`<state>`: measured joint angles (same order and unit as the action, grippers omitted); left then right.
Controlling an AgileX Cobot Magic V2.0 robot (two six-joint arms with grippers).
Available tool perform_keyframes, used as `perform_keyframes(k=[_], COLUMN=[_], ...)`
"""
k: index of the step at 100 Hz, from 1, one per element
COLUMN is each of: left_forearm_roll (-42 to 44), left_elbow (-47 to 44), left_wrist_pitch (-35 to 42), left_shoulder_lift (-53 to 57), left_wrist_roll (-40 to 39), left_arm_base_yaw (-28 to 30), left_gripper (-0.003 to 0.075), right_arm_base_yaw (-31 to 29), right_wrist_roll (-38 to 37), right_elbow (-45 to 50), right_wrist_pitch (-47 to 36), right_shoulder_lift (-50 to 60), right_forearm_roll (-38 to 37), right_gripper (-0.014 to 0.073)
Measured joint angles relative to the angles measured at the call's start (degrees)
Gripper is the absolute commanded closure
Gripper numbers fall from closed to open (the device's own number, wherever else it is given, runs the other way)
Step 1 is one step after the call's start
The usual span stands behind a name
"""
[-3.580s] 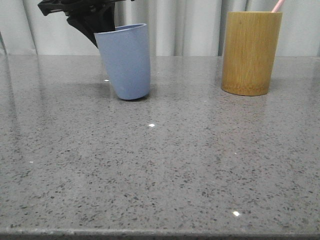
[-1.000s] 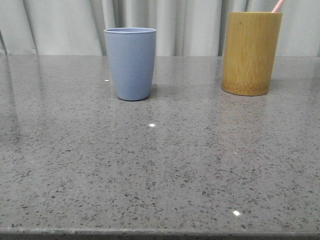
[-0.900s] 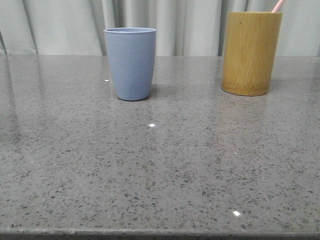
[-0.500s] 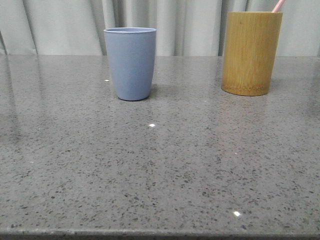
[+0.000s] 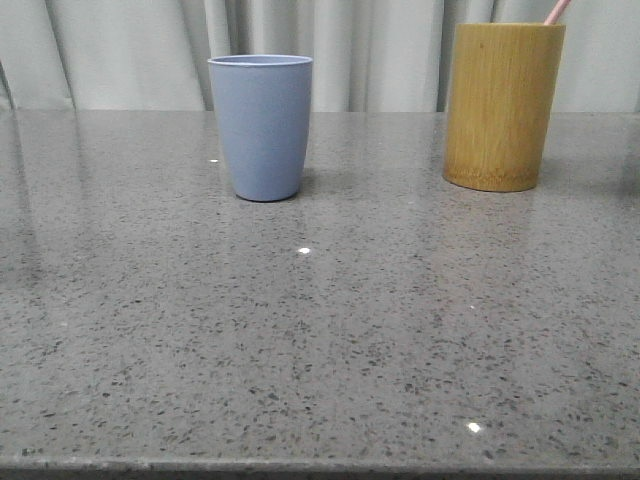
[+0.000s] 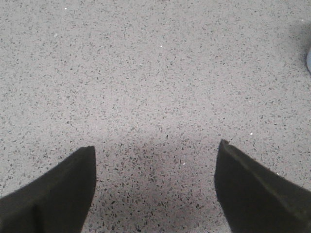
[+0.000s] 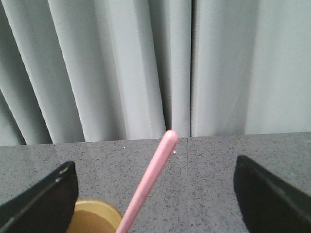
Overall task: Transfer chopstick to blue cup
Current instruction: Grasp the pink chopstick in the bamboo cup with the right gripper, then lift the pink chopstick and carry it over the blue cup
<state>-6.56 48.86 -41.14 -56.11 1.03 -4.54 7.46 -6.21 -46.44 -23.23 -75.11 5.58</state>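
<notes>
The blue cup [image 5: 260,125] stands upright at the table's back left of centre. A pale pink chopstick [image 5: 556,11] sticks up out of the taller yellow-brown bamboo holder [image 5: 503,105] at the back right; only its top end shows. In the right wrist view the chopstick [image 7: 151,177] rises from the holder's rim [image 7: 99,213] between the wide-open fingers of my right gripper [image 7: 154,180], touching neither. My left gripper [image 6: 155,165] is open and empty over bare table; a sliver of the blue cup [image 6: 308,60] shows at the frame edge. Neither gripper shows in the front view.
The grey speckled stone table [image 5: 320,330] stretches from the cups to its front edge. Pale pleated curtains [image 5: 130,50] hang close behind the table's back edge.
Earlier a black gripper held the blue cup tilted at the back left. It has let go and left the front view; the cup has stood upright and still for the last second.
</notes>
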Motion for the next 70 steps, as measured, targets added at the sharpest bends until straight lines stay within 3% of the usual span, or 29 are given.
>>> perform_keyframes(k=[41,50,70], left_forearm_roll=[0.0,0.0,0.0], left_elbow=[0.0,0.0,0.0], left_wrist_pitch=[0.0,0.0,0.2], left_shoulder_lift=[0.0,0.0,0.0], left_wrist_roll=[0.0,0.0,0.0], left_arm_base_yaw=[0.0,0.0,0.0], left_gripper=[0.0227,0.0227,0.0227], right_arm_base_yaw=[0.0,0.0,0.0], right_wrist_roll=[-1.8,-2.4,-4.4], right_elbow=[-4.3,-4.3,-4.4], right_wrist_pitch=[-0.4,-0.4,-0.5], right_shoulder_lift=[-6.3,-6.4,-6.4], right_forearm_roll=[0.0,0.0,0.0], right_gripper=[-0.0034,0.004,0.0291])
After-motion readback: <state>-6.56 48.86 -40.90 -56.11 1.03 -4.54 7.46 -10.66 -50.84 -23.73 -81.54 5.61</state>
